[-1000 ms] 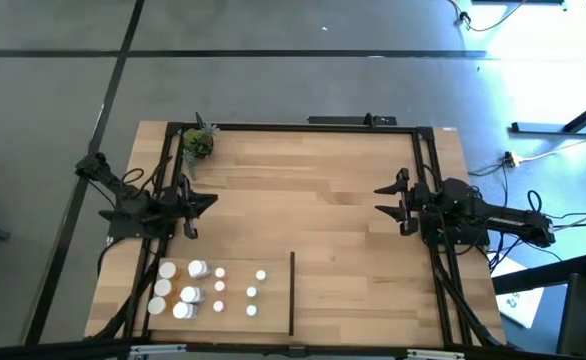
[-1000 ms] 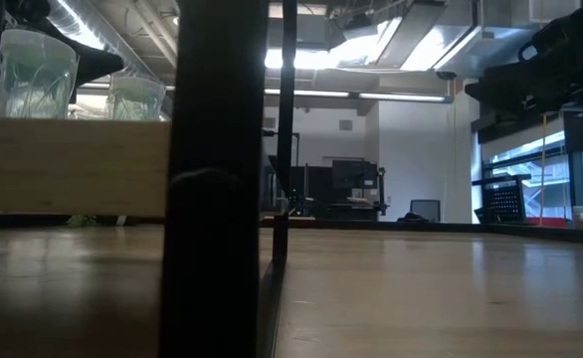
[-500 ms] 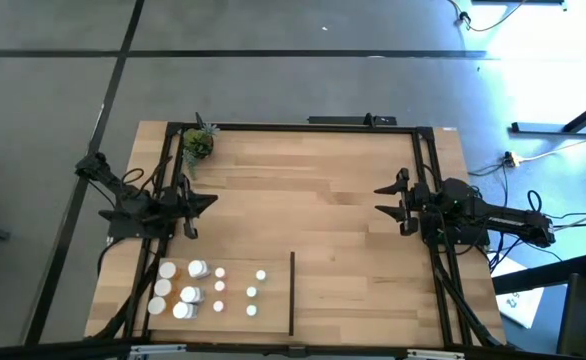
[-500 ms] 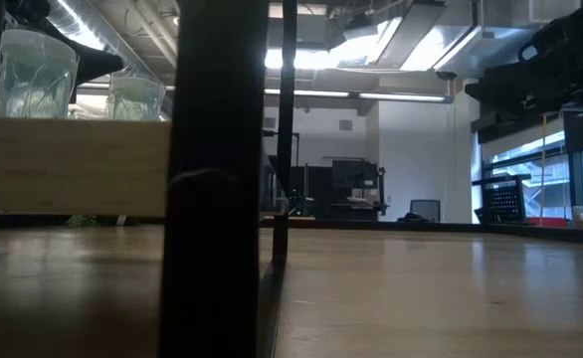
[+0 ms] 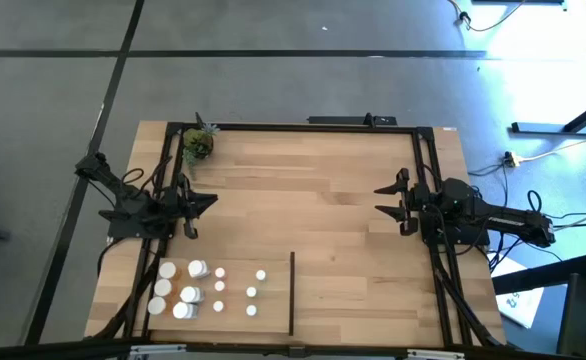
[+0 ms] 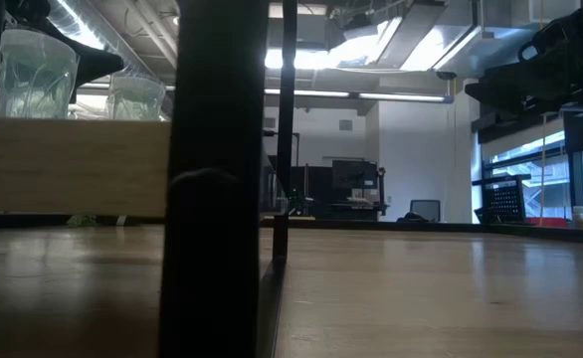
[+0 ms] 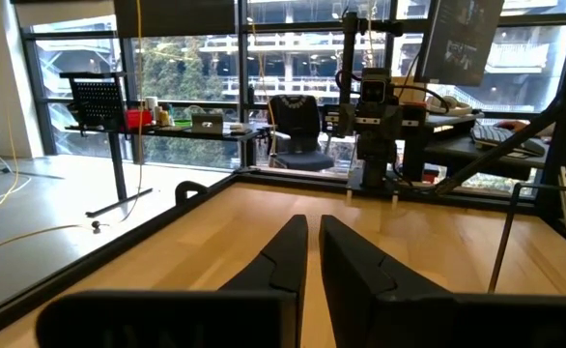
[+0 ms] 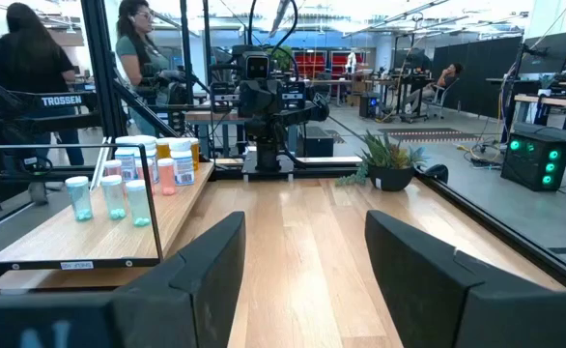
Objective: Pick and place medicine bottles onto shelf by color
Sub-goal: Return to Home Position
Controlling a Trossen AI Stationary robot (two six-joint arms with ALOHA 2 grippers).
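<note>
Left tool [image 7: 312, 224] is nearly closed and empty; right tool [image 5: 383, 199] is half open, empty too, each at its own side of the bench [image 5: 313, 180]. At the near edge, the bottles [image 5: 201, 290] crowd the shelf [image 8: 80, 246], left of a black strip [image 5: 292, 293]. Your left arm rests near them: a low swing that way could topple the packed rows. Nothing stands between the tools. Farther off, a plant [image 5: 199, 143] holds the far corner; people [image 8: 138, 43] stand beyond.
</note>
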